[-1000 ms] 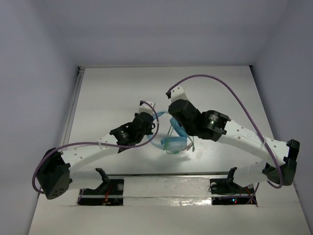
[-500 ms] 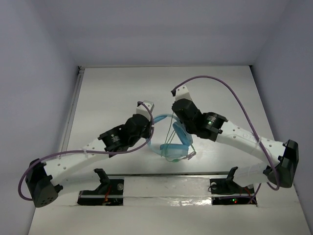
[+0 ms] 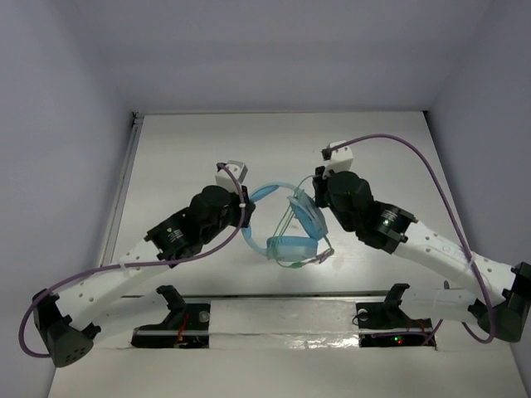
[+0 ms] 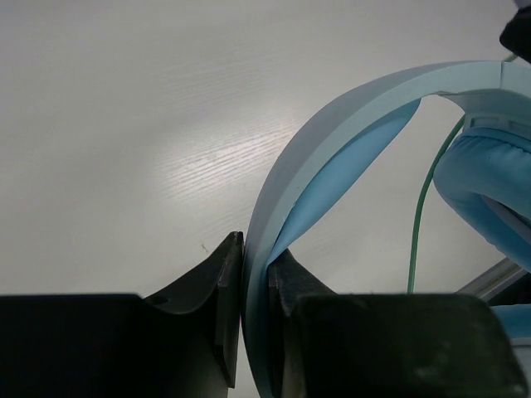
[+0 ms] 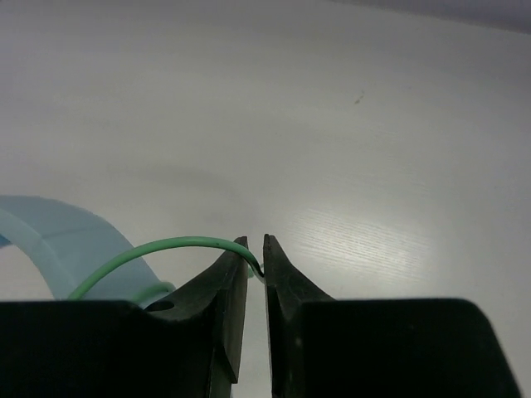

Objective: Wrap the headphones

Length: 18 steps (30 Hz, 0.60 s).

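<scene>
The left gripper (image 4: 253,257) is clamped on the flat band of the light blue over-ear headphones (image 3: 290,246), its two black fingers pressed against either face of the blue headband (image 4: 348,108) and holding it up off the white table (image 3: 191,149). The right gripper (image 5: 255,249) is pinched on the thin pale-green cable (image 5: 166,247), which arches away from its fingertips toward the headband.

The headphones hang over the middle of the table, between the two grippers, with the padded earcups (image 3: 303,217) toward the right arm. From above, a few cable strands run down past the earcups and a loose loop hangs in the air just beside them.

Wrapping looks under way, not finished. How many turns are on cannot be told. Slack remains to be wound and the end secured.
</scene>
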### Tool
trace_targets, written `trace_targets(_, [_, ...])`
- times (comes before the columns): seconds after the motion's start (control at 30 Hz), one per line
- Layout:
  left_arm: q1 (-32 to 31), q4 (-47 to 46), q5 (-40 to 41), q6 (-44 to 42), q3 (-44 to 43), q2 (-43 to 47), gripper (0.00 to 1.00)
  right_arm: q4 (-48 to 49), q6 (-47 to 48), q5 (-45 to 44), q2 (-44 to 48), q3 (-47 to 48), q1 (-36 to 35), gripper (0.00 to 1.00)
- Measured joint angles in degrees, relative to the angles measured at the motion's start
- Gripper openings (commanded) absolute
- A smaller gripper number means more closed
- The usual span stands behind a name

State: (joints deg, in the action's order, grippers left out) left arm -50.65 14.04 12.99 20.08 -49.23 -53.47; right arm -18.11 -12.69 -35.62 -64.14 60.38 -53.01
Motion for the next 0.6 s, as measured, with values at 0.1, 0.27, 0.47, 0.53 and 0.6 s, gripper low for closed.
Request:
trace_targets(0.1, [2.05,-0.81,-1.18,0.44,-0.04,2.03,0.0,2.89,-0.74,2.12,3.32,-2.4,1.16,0.2])
trace_targets(0.27, [3.72,-0.76,-3.41,0.5,-1.44,2.84,0.0,9.03,-1.53,6.38,5.4,-6.19,2.43,0.2])
trace_targets(0.47, [5.27,0.15,-6.1,0.04,-3.08,2.86,0.0,18.08,-3.21,13.2,5.95,-11.58,6.16,0.22])
trace_targets(0.53, [6.34,0.37,-7.48,0.07,-3.78,2.86,0.0,21.05,-3.69,15.47,5.97,-12.9,7.28,0.23])
trace_targets(0.6, [6.97,0.42,-8.09,0.07,-4.52,2.86,0.0,24.26,-4.2,17.25,6.16,-14.38,7.82,0.3])
